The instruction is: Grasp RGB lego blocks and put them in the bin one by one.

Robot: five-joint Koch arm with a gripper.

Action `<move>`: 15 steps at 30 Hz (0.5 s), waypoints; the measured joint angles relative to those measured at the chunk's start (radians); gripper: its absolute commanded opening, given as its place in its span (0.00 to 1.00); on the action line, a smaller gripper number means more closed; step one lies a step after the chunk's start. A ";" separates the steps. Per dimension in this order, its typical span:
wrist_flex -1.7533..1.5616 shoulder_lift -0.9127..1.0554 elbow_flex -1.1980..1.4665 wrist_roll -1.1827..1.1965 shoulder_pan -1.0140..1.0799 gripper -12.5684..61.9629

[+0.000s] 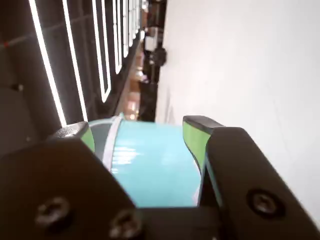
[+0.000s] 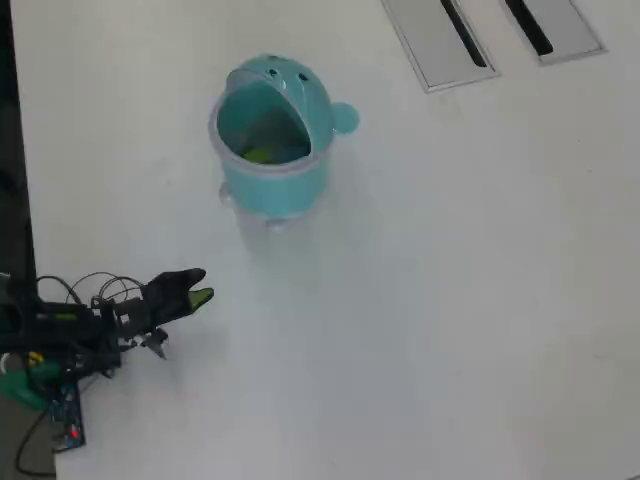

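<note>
**One bin, one block visible inside it, arm pulled back at the table's corner**

Overhead view: there is one bin (image 2: pixel 270 135), round and light teal, standing upright on the white table (image 2: pixel 450 300) in the upper left part of the picture. Its domed hood sits on the far side of the rim and carries a few small holes; a round knob sticks out to the right of the body. The mouth opens toward the lower left of the view. Inside it one yellow-green block (image 2: pixel 259 154) shows against the bottom; whether other blocks lie there cannot be told, and none lies on the table. Two grey slotted panels (image 2: pixel 440 40) sit at the top right edge. The single arm (image 2: pixel 70 325) lies low at the lower left, and its fingers (image 2: pixel 194 287) point up and to the right, toward the bin but well apart from it. The black tip and the green-padded tip are set slightly apart with nothing between them.

Wrist view: the picture lies on its side. The two black fingers (image 1: pixel 145 127) with green pads frame the teal bin (image 1: pixel 155 165), which fills the gap between them from behind. The fingers stand parted and hold nothing. The white table (image 1: pixel 250 65) fills the right half of the picture.
</note>
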 measured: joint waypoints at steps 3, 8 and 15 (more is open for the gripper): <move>0.015 0.002 0.000 0.052 0.003 0.60; 0.120 0.002 0.000 0.144 0.014 0.61; 0.287 0.002 0.000 0.146 0.061 0.61</move>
